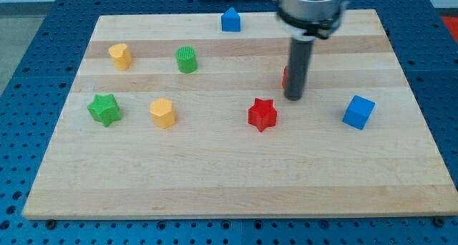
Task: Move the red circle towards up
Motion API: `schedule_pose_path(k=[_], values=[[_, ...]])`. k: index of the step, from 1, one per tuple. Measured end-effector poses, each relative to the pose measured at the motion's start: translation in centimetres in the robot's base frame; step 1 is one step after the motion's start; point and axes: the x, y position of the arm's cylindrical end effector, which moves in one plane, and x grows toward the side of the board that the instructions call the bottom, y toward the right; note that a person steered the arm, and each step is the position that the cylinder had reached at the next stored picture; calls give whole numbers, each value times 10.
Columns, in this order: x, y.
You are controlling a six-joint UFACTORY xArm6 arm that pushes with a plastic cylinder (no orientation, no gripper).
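Observation:
The red circle [285, 77] is mostly hidden behind my rod; only a sliver of red shows at the rod's left edge, right of the board's middle. My tip [293, 98] rests on the board just below the red circle, seemingly touching or very close to it. A red star [262, 114] lies below and to the left of the tip.
A blue cube [358, 112] sits at the right. A blue house-shaped block [230, 20] is at the top edge. A green cylinder [187, 59], a yellow block [120, 56], a yellow hexagon [162, 112] and a green star [104, 109] lie on the left half of the wooden board [236, 188].

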Motion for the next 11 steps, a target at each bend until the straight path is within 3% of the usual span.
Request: schedule_pose_path(k=[2, 6, 7, 9, 11], values=[[-67, 43], [10, 20], [2, -21], [-71, -2], [-68, -31]])
